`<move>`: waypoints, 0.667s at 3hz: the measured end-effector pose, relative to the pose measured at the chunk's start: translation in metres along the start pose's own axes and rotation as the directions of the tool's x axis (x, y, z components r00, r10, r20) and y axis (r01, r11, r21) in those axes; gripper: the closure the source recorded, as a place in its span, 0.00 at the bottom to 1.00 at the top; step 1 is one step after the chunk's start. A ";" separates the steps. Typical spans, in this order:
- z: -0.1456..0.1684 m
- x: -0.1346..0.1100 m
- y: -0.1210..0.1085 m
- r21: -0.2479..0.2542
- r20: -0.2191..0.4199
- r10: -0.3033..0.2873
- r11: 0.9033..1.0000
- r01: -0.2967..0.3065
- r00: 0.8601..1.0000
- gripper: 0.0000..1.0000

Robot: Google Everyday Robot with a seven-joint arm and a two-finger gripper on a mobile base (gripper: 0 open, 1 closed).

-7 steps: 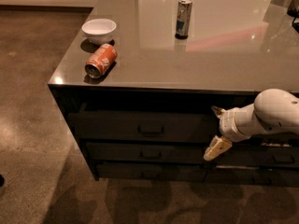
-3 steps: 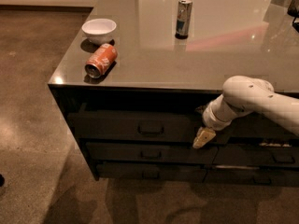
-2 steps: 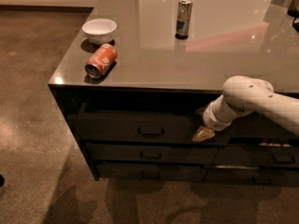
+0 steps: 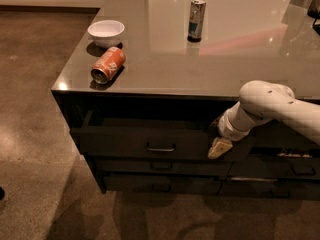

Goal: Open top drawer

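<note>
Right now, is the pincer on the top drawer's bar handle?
No, the pincer is near the right end of the top drawer, apart from the bar handle.

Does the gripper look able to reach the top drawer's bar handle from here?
Probably yes: the gripper sits at the top drawer's right end, level with its handle, nothing between.

**On and around the cabinet**

A white bowl [image 4: 106, 31] sits near the left corner of the glossy grey countertop [image 4: 240, 64]. Just in front of it an orange can [image 4: 108, 65] lies on its side, its open end towards the table's front edge. Well apart, further back, a slim silvery can [image 4: 196, 19] stands upright. Two narrow lower drawer fronts [image 4: 160, 167] run below the gripper [image 4: 220, 148], which hangs at the cabinet's face right of centre. A dark shape [image 4: 315, 5] at the far right corner may be equipment. The floor [image 4: 35, 109] is speckled brown.
</note>
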State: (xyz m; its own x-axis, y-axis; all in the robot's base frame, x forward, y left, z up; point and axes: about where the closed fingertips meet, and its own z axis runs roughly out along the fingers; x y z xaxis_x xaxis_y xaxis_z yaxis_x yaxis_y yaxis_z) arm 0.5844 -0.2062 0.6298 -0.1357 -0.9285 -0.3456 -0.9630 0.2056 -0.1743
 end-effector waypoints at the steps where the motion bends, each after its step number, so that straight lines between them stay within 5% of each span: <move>1: 0.002 0.000 0.001 -0.004 0.000 -0.001 1.000 0.001 1.000 0.00; 2: -0.004 -0.001 0.000 -0.014 0.001 0.003 1.000 -0.003 1.000 0.00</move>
State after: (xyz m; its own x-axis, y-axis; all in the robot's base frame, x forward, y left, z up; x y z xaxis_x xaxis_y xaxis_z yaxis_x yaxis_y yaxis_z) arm 0.5836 -0.2068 0.6342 -0.1384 -0.9275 -0.3473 -0.9657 0.2041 -0.1603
